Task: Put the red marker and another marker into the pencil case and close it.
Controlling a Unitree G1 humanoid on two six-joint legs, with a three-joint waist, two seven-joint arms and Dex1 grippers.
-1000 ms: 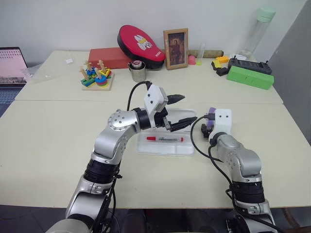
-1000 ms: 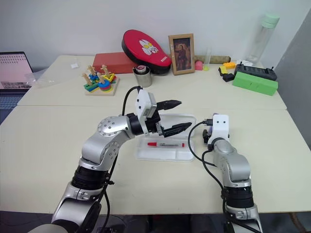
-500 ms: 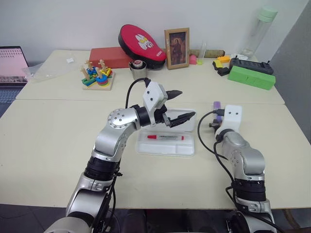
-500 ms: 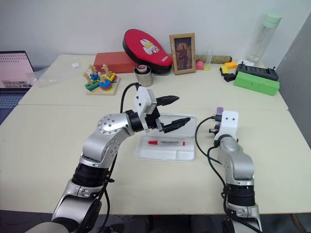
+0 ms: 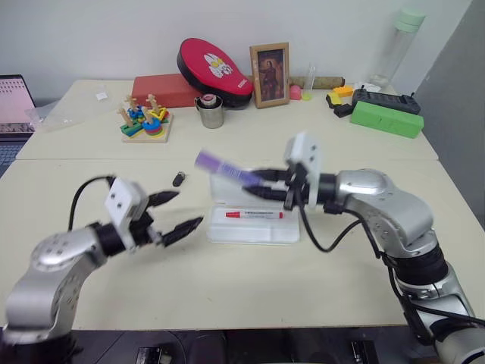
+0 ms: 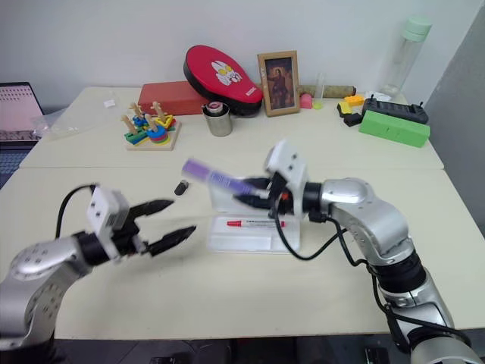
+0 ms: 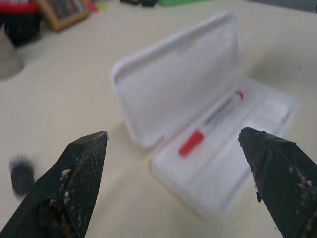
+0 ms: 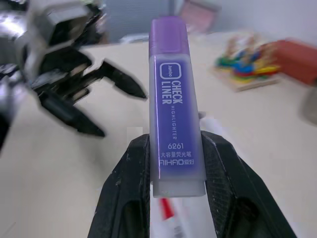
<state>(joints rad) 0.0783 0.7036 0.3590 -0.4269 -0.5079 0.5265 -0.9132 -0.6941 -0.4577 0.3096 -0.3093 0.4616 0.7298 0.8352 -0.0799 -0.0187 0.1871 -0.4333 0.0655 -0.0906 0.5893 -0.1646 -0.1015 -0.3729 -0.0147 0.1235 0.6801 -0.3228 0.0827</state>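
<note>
Nearest the camera, the left tool (image 5: pixel 176 211) is held low over the bare table (image 5: pixel 68 189), its two black fingers spread wide and nothing between them. It sits well to the left of the pencil case (image 5: pixel 255 227), probably so that the space above the tray is left free for the other arm.

Just beyond, the pencil case lies open, a flat white box of smooth moulded plastic with rounded corners, its hinged lid propped upright at the far side. The red marker (image 5: pixel 254 214) is already laid lengthwise in the tray, a slim white barrel with a red cap.

Above the case, the right tool (image 5: pixel 265 183) is closed on the highlighter (image 5: pixel 226 168) by one end (the printed body is pinched between both fingers in the right wrist view). The flat, stubby lilac body is carried roughly level over the lid, pointing towards the robot's left, seemingly to be lined up with a compartment.

A small black stub (image 5: pixel 177 179) lies on the table left of the case. Furthest off, a green box (image 5: pixel 389 119) and a framed picture (image 5: pixel 271 64) stand near the wall.
</note>
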